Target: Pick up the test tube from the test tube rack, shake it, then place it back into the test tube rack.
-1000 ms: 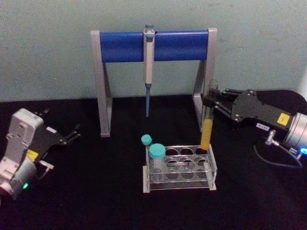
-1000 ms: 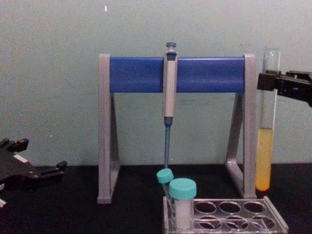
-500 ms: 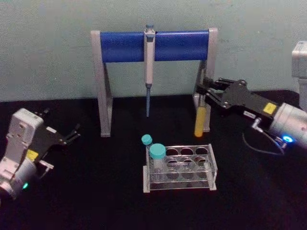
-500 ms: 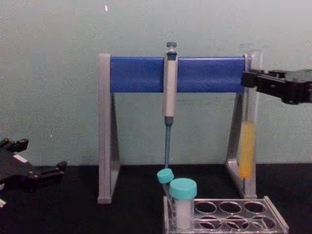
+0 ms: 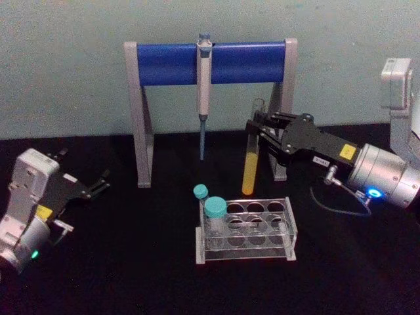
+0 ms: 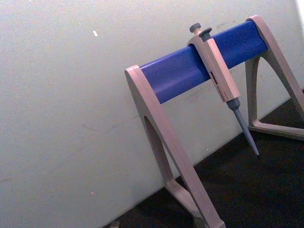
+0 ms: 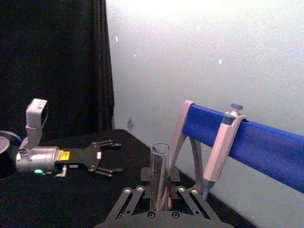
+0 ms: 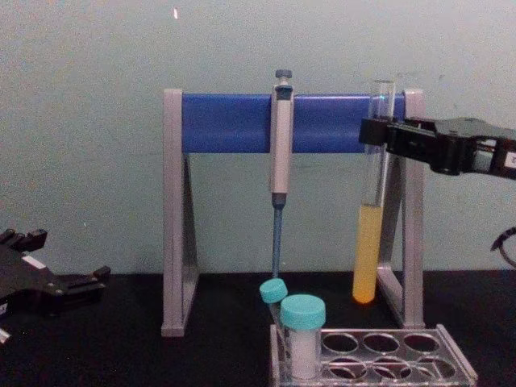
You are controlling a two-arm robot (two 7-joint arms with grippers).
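Right end effector [image 5: 256,128] holds test tube [image 5: 249,172] clear of test tube rack [image 5: 244,252]

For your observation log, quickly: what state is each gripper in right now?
Left gripper: open, empty.
Right gripper: closed on the test tube, held clear of the test tube rack.

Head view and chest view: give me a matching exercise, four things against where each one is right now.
1. test tube
2. pipette
3. capped vial
4. left end effector

A. hanging on the blue crossbar
B. standing in the rack
C. gripped by the right end effector, clear of the rack
D. parked over the table's left side

Pairs: 1-C, 2-A, 3-B, 4-D
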